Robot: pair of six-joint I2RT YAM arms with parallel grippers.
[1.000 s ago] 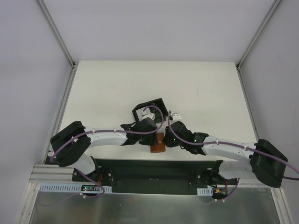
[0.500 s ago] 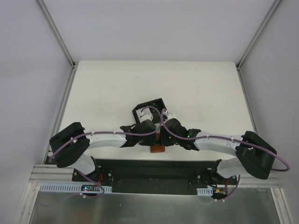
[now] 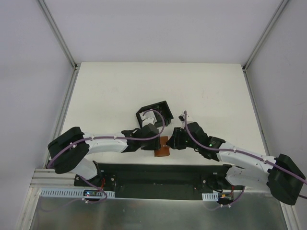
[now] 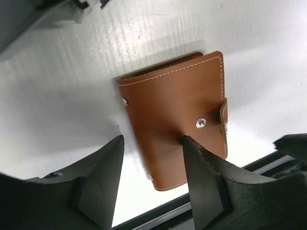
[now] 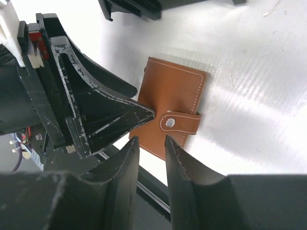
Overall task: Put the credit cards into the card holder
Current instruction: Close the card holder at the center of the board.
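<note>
From above you get only the layout. The black tray sits open top up near the middle of the worktop point(image 3: 115, 88), just beyond both wrists. The brown wallet point(image 3: 162, 149) lies nearer the bases, apart from the tray and half hidden by the arms. A pale patch shows inside the tray's walls; you cannot tell whether it is a card or part of the arm.

Your left wrist view gives what the top one hides. The left pincer point(image 4: 151, 141) is about half open and empty, one finger over the leather and the other over bare worktop; contact cannot be judged. The wallet is folded shut and white-stitched, with a strap snapped over one edge.

Your right wrist view shows the right pincer point(image 5: 151, 141) set at a narrow gap with nothing in it, hanging by the strap edge. A finger of the left pincer reaches over the wallet's opposite side.

The worktop is matte white, enclosed by pale walls point(image 3: 29, 72) and aluminium posts point(image 3: 57, 33).
</note>
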